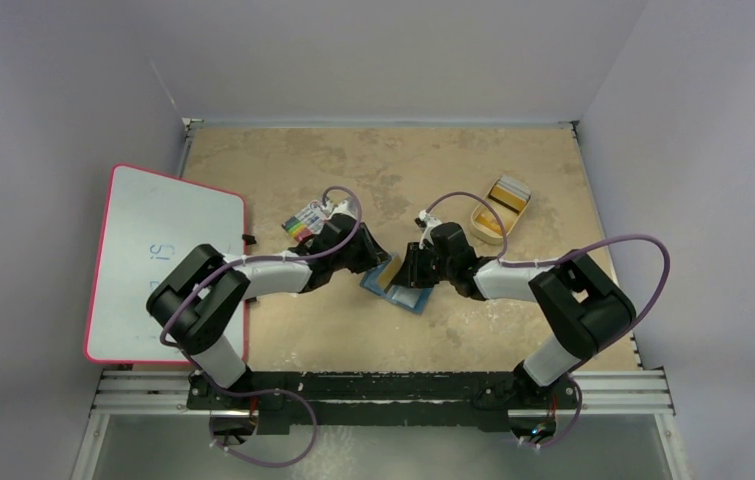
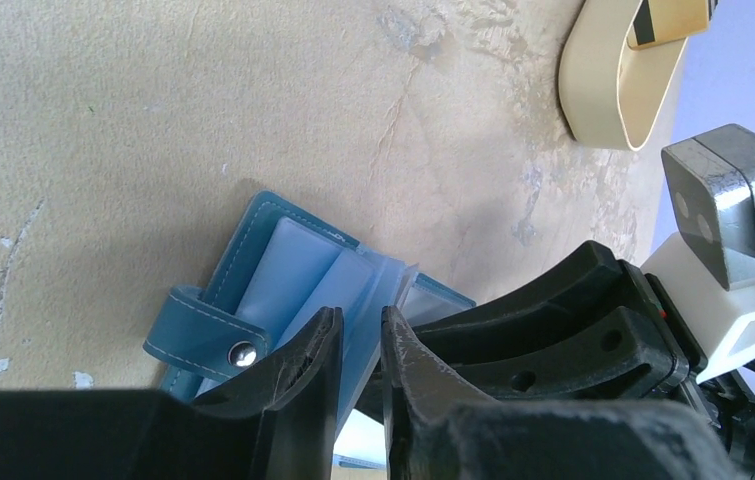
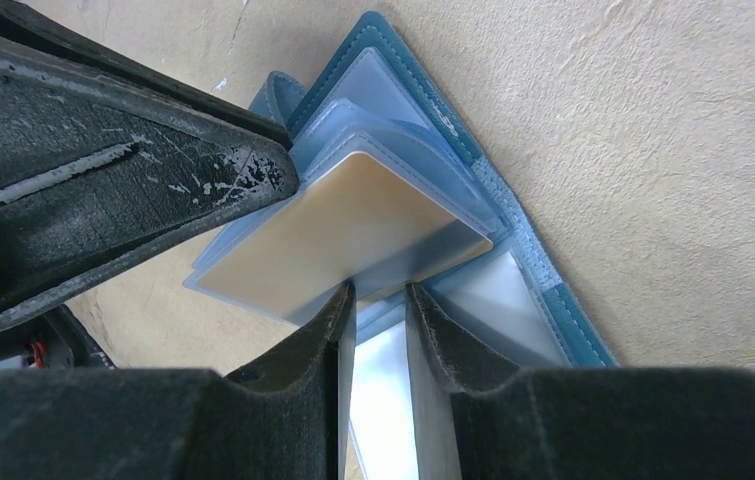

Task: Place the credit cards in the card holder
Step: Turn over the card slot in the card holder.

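On tabletop [image 1: 373, 170], left pincer [image 2: 358, 322] and right pincer [image 3: 381, 300] sit at card holder [image 2: 249, 238] sleeves; right wrist view exposes credit card [image 3: 343, 230] inside.

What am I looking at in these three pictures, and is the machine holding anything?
Two robot arms stand at a table's near edge. One picture looks down from above; the others come from wrist cameras. On the table lie an open teal card holder, a tan tray with cards, a striped pack and a whiteboard. The left tool pinches one of the holder's clear sleeves. The right tool sits at an orange-yellow card in a sleeve; its grip is unclear.
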### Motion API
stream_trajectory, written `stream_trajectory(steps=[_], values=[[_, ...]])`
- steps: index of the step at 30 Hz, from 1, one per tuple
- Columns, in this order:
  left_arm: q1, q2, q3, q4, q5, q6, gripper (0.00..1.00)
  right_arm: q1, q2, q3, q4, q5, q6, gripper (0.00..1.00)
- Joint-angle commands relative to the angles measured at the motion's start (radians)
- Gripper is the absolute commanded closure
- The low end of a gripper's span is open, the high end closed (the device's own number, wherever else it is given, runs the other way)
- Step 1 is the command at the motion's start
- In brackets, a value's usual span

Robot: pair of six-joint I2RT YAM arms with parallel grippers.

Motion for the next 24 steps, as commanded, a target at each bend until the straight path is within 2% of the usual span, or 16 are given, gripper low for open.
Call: stream_trajectory(steps=[1,13,19,24], values=[[-0.018,0.012,0.031,-0.008,0.029,0.028,0.8,-0.004,-0.022,-0.014,0.005,0.04,-0.004,0.72],[-0.019,0.033,0.049,-0.038,0.031,0.033,0.76,-0.004,-0.064,-0.01,-0.018,0.043,-0.007,0.7],[-0.018,0.037,0.053,-0.045,0.027,0.035,0.76,-0.004,-0.097,0.007,-0.041,0.061,0.014,0.58],[-0.021,0.043,0.058,-0.049,0.027,0.039,0.75,-0.006,-0.124,0.001,-0.066,0.09,0.024,0.57]])
